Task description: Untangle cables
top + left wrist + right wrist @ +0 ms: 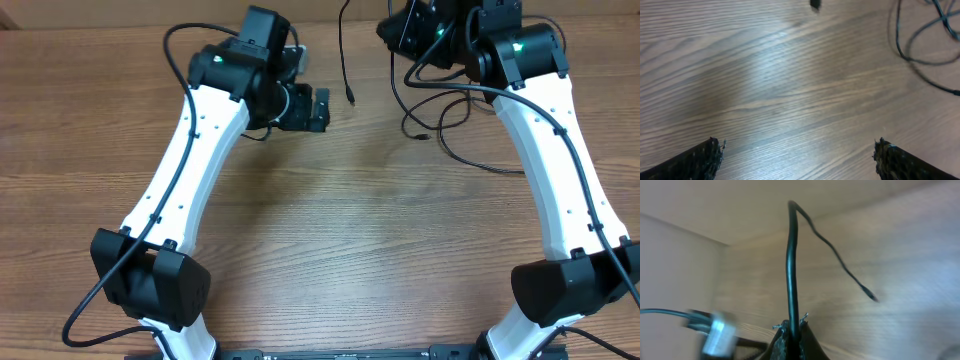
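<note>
Black, thin, flexible cables [455,150] lie in loose loops on the wood-grain table [330,240], far right, under the right arm. The right hand [790,330] is clamped on one strand [791,265], whose small plug end [352,98] trails toward centre. The left hand [797,147] has its fingers wide apart, empty, over bare wood. Risk: with nothing pinning the loops, a pull may cinch them tighter, or the thin strand may slip from the pinch.
</note>
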`<state>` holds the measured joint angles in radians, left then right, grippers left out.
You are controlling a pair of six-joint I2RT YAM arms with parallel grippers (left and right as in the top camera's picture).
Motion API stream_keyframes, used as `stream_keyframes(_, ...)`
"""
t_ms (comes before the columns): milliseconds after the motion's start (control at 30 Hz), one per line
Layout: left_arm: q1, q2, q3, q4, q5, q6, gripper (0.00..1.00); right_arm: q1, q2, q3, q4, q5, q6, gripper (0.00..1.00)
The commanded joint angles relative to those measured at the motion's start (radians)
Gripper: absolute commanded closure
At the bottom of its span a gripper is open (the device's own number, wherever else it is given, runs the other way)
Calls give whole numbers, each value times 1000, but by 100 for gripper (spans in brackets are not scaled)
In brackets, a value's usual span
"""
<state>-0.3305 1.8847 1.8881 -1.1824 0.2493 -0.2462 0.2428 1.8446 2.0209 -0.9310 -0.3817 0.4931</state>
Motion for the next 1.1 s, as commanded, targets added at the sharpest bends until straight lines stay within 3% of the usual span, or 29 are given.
stream_keyframes(0,19,-14,26,-10,-13,-50,0,-3,-5,9,-61,127,-14,96)
stream_keyframes(267,51,-14,25,-27,-14,-50,1,-5,-100,37,-135,152,15,96)
stream_keyframes(467,51,-12,24,-29,-14,-50,1,-9,-220,43,-202,325,51,96)
stream_keyframes(633,51,-9,24,-28,-18,-50,0,-38,-289,43,-337,585,262,96)
stream_keyframes(767,51,-8,23,-28,-22,-50,1,-78,-319,43,-441,668,387,96)
stream_keyframes(933,51,-8,20,-28,-25,-49,1,-164,-323,43,-615,825,677,96)
stream_keyframes(1067,51,-8,19,-24,-25,-49,0,-234,-323,43,-742,883,824,95)
